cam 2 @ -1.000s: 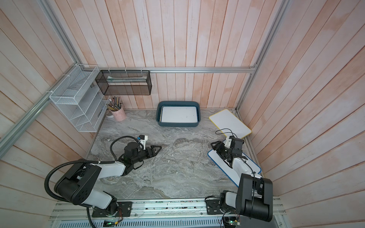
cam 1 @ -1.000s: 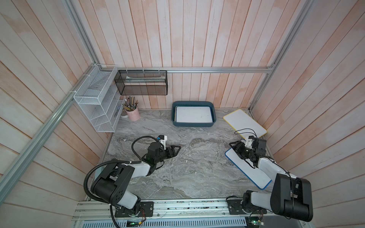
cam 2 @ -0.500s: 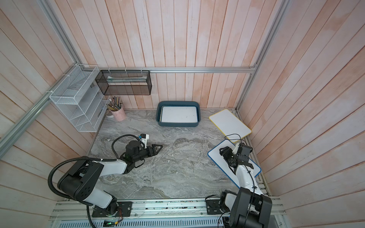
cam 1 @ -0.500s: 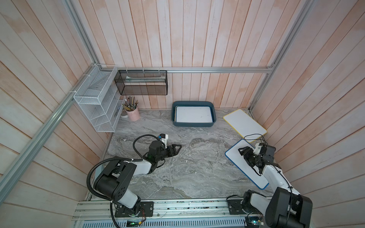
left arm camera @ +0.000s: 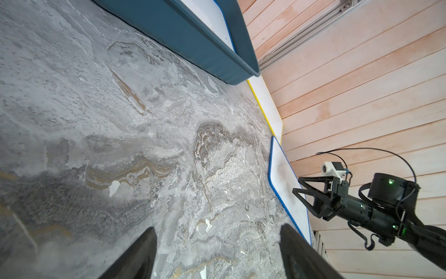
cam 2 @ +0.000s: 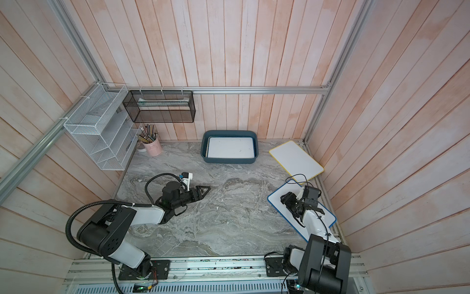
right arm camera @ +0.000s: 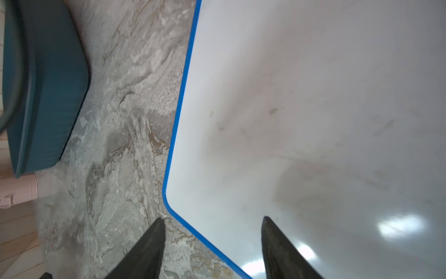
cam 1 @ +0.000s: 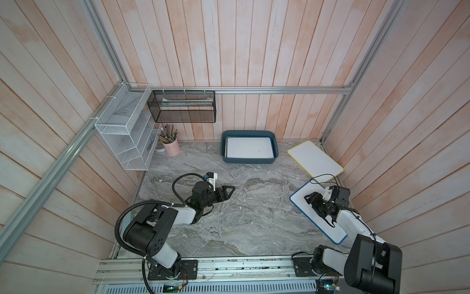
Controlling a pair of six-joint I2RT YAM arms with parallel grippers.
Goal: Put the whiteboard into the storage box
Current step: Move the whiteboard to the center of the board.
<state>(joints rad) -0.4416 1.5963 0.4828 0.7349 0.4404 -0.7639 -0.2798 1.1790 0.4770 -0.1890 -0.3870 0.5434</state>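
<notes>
The dark teal storage box point(cam 1: 248, 161) point(cam 2: 229, 160) stands at the back wall with one whiteboard point(cam 1: 249, 150) lying flat inside. A yellow-edged whiteboard point(cam 1: 315, 160) lies at the back right. A blue-edged whiteboard point(cam 1: 298, 200) point(right arm camera: 301, 108) lies along the right wall. My right gripper point(cam 1: 310, 201) point(right arm camera: 212, 222) hovers open at that board's corner nearest the table's middle, with one finger over the board, the other over the table and the blue rim between them. My left gripper point(cam 1: 232, 189) point(left arm camera: 217, 229) is open and empty, low over the table's middle.
A pink pen cup point(cam 1: 171, 149) stands at the back left below a white wire shelf point(cam 1: 124, 135) and a black mesh rack point(cam 1: 183, 107). Wooden walls close in on three sides. The right arm's cable point(cam 1: 323, 178) loops over the yellow-edged board's near edge.
The right arm has shifted over the blue-edged whiteboard, its wrist drawing slightly toward the front. Its jaws narrowed a touch. The left arm and the boards have stayed put.
</notes>
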